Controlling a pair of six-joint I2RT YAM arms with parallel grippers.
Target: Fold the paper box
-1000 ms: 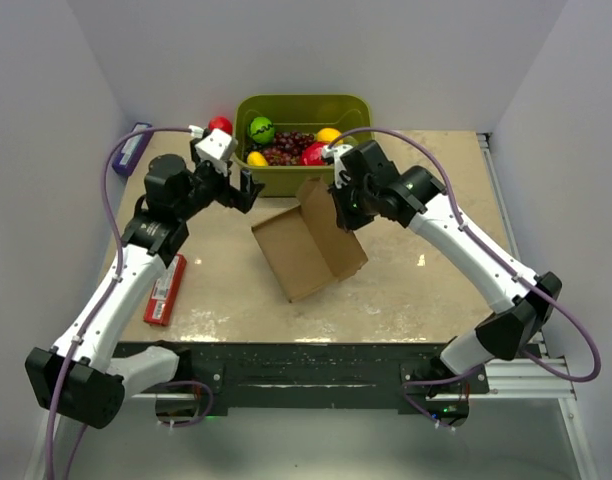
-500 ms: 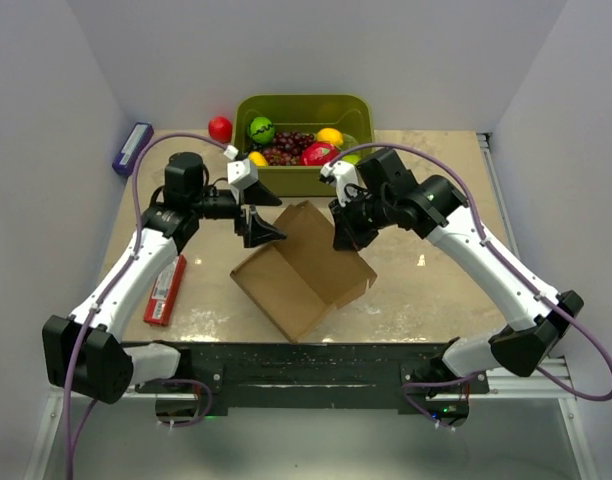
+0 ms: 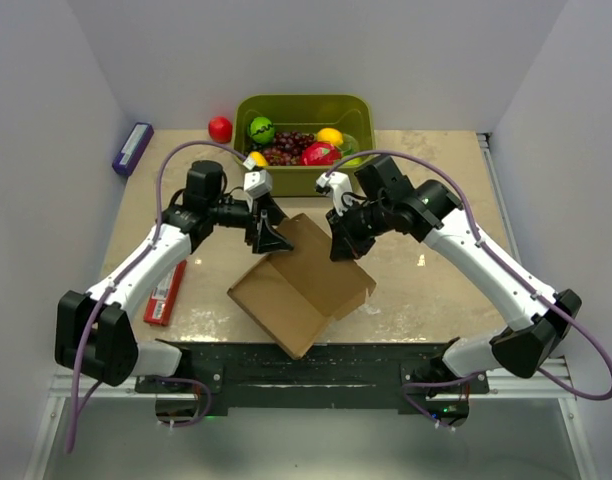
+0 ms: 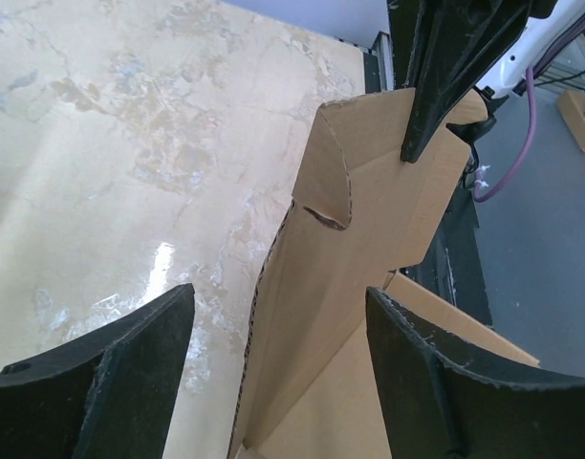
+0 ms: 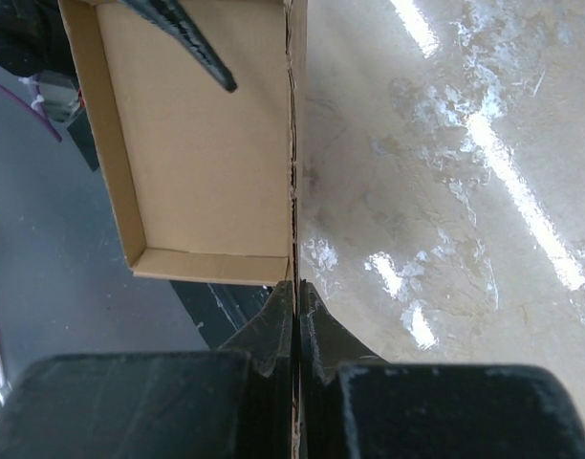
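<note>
The plain brown thin-cardboard paper box [image 3: 301,275] stands its upright flap lengthwise between the left gripper's [image 4: 278,296] wide-spread fingers, its far end pinched by the right gripper [image 5: 294,287].

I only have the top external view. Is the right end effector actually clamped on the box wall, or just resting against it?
Observer: Clamped. In the right wrist view the right end effector is shut on the thin edge of one wall of the paper box.
Operator: And the left one, has it gripped the flap?
Observer: Not yet. In the left wrist view the left end effector is open, straddling the upright flap, with bare table showing between one finger and the cardboard.
</note>
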